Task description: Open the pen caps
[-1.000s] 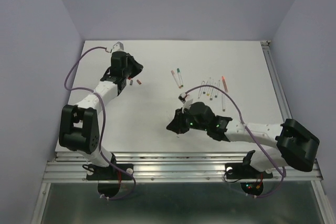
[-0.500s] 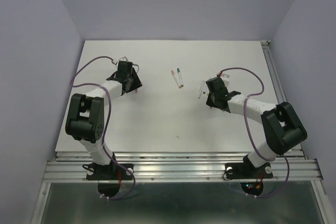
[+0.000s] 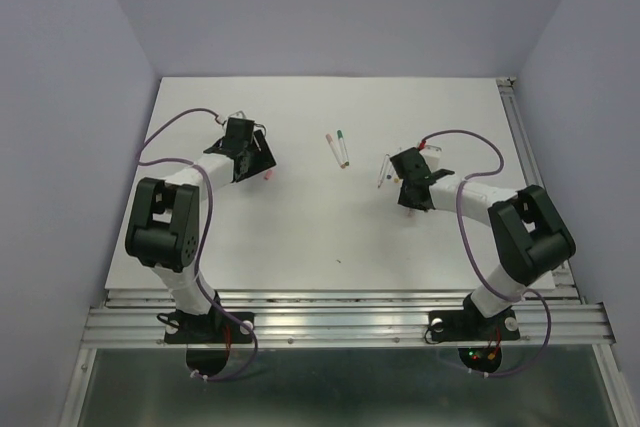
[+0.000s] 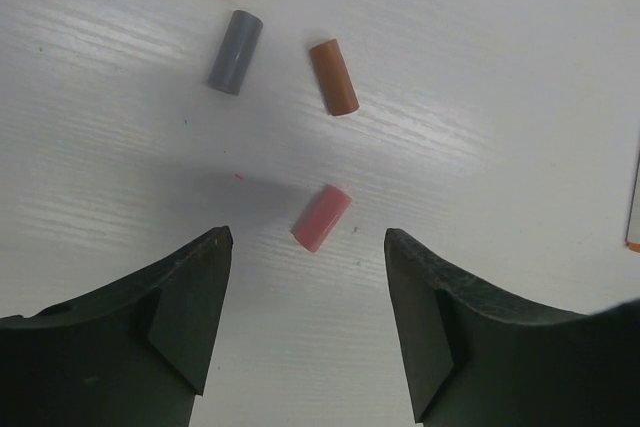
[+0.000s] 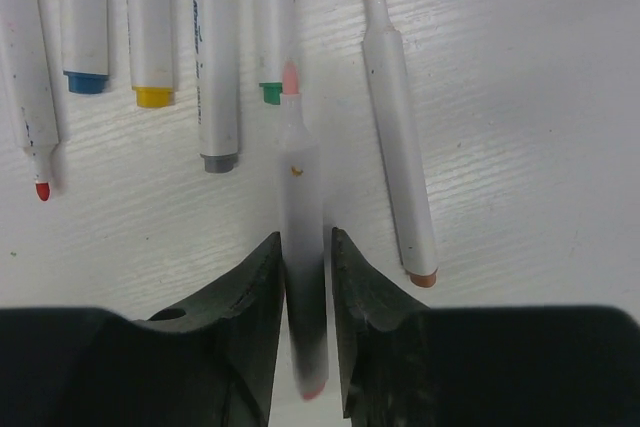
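Little has shifted since; left gripper (image 4: 307, 243) gapes above pink cap (image 4: 321, 218); right gripper (image 5: 305, 247) stands slightly open around uncapped pen (image 5: 296, 147); loose hold risks slippage.

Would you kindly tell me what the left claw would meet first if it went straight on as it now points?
Most likely the pink cap, lying just ahead of the open left claw, roughly centred between its fingers; depth is hard to judge.
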